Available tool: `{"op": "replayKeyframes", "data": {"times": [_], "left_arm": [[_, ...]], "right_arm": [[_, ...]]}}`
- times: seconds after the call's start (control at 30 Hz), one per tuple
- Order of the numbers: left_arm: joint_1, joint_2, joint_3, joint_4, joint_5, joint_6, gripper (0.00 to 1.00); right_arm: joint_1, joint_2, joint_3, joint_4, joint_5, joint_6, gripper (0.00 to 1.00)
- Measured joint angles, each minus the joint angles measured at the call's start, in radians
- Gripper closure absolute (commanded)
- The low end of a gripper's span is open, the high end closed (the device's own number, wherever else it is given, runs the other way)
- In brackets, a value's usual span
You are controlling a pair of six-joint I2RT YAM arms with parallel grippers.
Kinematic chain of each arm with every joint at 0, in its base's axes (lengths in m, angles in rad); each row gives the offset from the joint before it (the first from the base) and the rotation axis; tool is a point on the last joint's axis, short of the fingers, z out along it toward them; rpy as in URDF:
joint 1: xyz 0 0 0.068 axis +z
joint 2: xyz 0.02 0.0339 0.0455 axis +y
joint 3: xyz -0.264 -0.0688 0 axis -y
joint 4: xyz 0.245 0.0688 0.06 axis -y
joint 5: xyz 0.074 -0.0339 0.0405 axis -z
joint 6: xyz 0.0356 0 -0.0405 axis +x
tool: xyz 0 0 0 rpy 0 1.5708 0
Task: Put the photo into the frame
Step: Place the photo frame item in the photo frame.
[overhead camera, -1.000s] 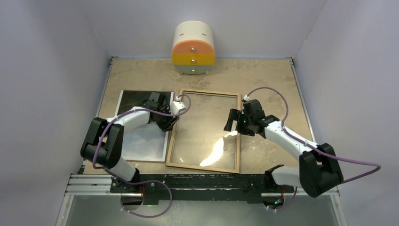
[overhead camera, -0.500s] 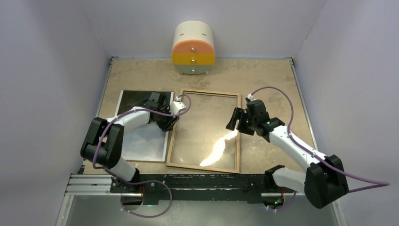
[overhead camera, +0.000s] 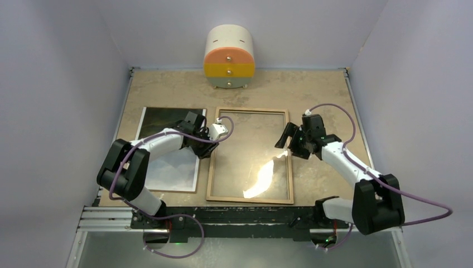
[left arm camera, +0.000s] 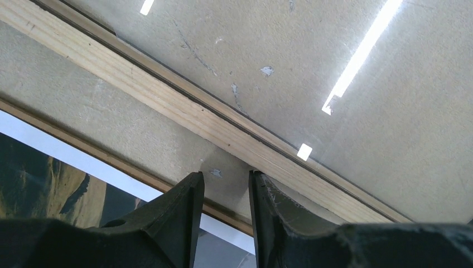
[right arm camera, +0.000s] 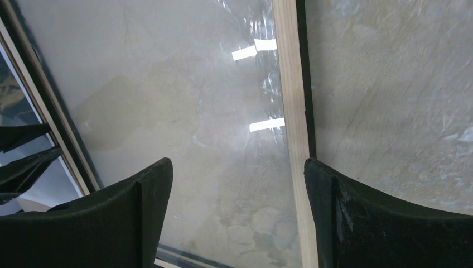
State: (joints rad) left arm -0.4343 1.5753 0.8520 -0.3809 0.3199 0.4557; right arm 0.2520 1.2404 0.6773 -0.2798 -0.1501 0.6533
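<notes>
The frame lies back up in the middle of the table, its light wood rail round a clear glass pane. The photo lies face up to its left, on a brown board. My left gripper is low in the gap between them. In the left wrist view its jaws stand a little apart with nothing between them, one tip against the frame's rail, the photo behind. My right gripper is wide open, straddling the frame's right rail.
A round white, orange and yellow drawer cabinet stands at the back centre. A thin brown board edge runs along the photo's white border. Walls close the table on the left, back and right.
The frame has slid to the right and turned squarer to the table, opening a gap beside the photo. Both grippers have moved right with it.
</notes>
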Motion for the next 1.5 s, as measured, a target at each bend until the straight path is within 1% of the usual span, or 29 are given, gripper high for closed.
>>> {"op": "replayKeyframes", "data": {"times": [0.1,0.23,0.33,0.5,0.63,1.03,1.37,1.5], "left_arm": [[0.0,0.005,0.0,0.005,-0.002,-0.001,0.62],[0.0,0.011,0.0,0.016,-0.01,-0.002,0.62],[0.0,0.011,0.0,0.021,-0.013,-0.002,0.63],[0.0,0.011,0.0,0.021,-0.017,-0.002,0.62],[0.001,0.011,0.0,0.021,-0.019,-0.002,0.62],[0.002,0.011,0.0,0.021,-0.022,-0.002,0.63],[0.002,0.011,0.0,0.021,-0.024,-0.002,0.63],[0.002,0.011,0.0,0.021,-0.026,-0.002,0.63]], "right_arm": [[-0.018,0.026,0.044,-0.002,-0.003,-0.018,0.18],[-0.017,0.097,0.115,0.032,-0.002,-0.043,0.34],[-0.017,0.164,0.149,0.054,0.002,-0.053,0.42],[-0.017,0.274,0.215,0.06,0.029,-0.071,0.43],[-0.017,0.332,0.274,0.063,0.055,-0.087,0.43],[-0.017,0.408,0.306,0.076,0.077,-0.099,0.41],[-0.014,0.427,0.327,0.078,0.085,-0.105,0.4],[0.007,0.449,0.364,0.053,0.127,-0.116,0.4]]}}
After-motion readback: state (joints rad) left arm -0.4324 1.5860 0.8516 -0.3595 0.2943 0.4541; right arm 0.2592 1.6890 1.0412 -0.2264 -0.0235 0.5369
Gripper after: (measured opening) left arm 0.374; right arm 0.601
